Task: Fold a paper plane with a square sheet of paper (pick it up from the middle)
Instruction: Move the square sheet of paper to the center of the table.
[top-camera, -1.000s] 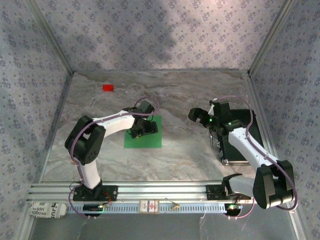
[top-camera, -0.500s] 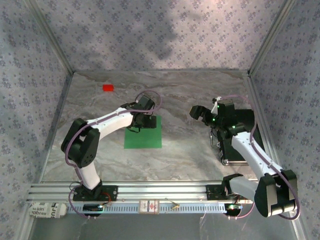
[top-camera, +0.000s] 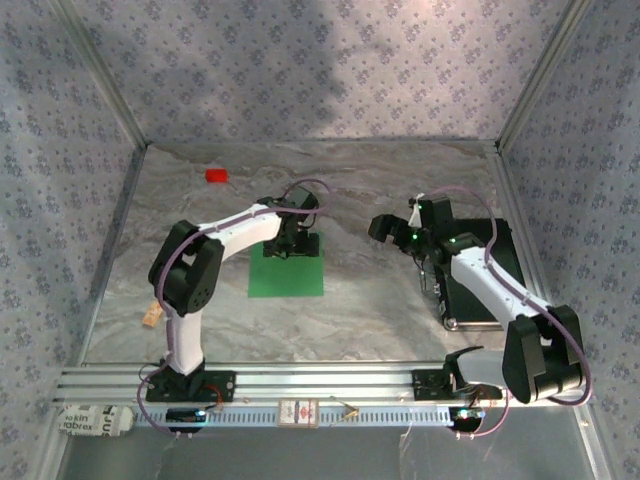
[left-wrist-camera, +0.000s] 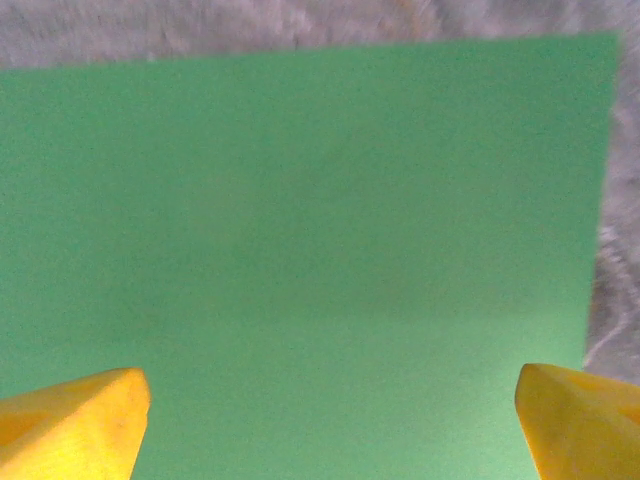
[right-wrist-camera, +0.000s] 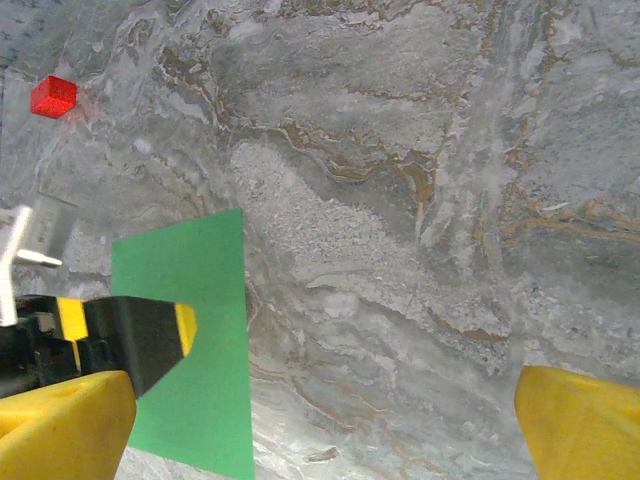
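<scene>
Your left gripper (left-wrist-camera: 325, 400): wide open over sheet (left-wrist-camera: 300, 200), holding nothing | your right gripper (right-wrist-camera: 325, 400): wide open, empty

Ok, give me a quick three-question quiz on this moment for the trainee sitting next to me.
1. True or false: the square sheet of paper is already folded into a dart.
2. Whose jaws hang over that sheet? A) the left arm B) the right arm C) both
3. Fill in: seen from the top external camera, the small red block lies on the table at its far ____ side.

Key: 1 false; 2 A; 3 left.
</scene>
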